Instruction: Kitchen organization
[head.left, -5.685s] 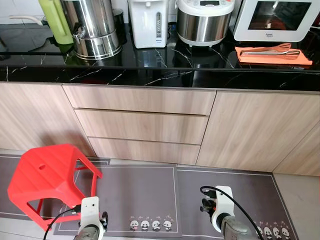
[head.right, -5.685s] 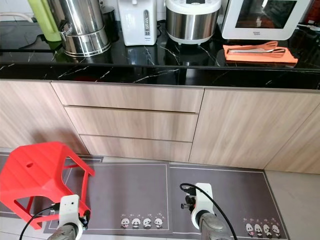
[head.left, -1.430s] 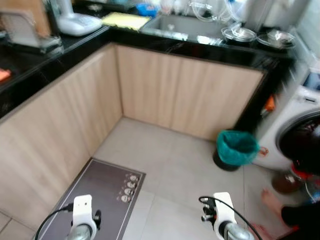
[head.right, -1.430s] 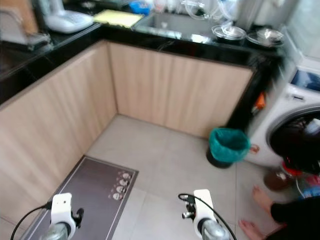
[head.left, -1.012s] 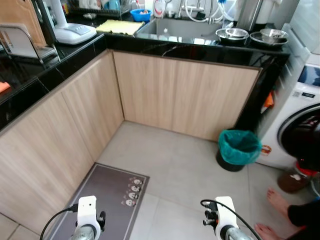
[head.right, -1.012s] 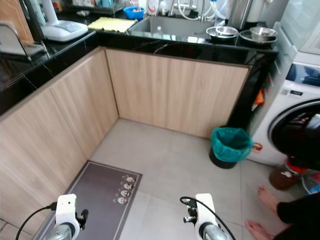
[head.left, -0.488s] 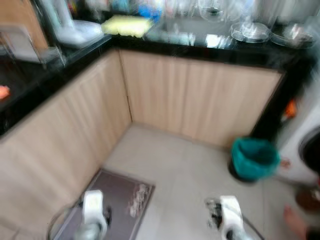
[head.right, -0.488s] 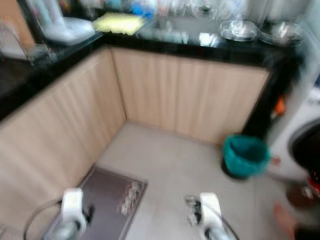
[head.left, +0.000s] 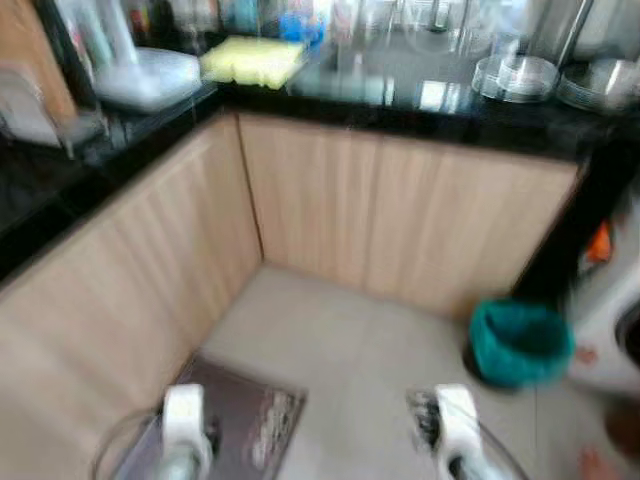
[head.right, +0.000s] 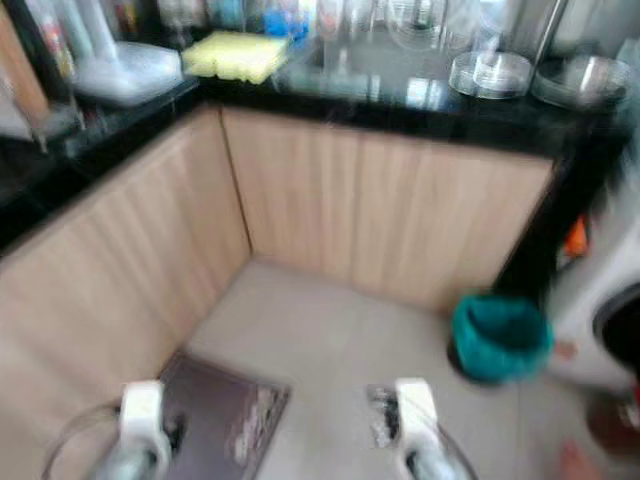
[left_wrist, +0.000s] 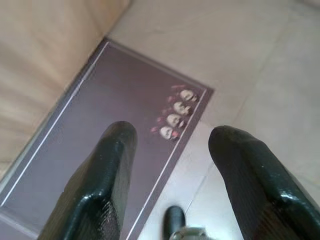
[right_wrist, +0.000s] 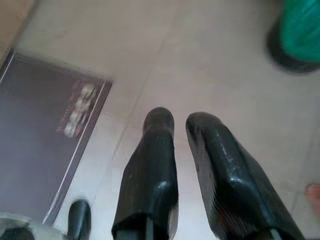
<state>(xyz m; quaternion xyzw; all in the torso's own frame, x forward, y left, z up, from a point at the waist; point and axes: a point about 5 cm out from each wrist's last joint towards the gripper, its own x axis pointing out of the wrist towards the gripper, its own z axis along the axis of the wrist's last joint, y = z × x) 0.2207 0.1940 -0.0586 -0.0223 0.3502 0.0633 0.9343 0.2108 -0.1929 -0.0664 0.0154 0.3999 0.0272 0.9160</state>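
left eye view: blurred black countertop (head.left: 450, 110)

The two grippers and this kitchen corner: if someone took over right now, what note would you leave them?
Left gripper: open, empty, hanging over the grey mat.
Right gripper: fingers nearly together, empty, over the floor tiles.
Ahead: corner counter with a yellow cloth and steel dishes; teal bin on the floor.
Done: nothing visibly handled.
Left: apparently all of the organizing. Views are blurred.

Head eyes overlook the mat (head.left: 250, 425) both wrist views share.
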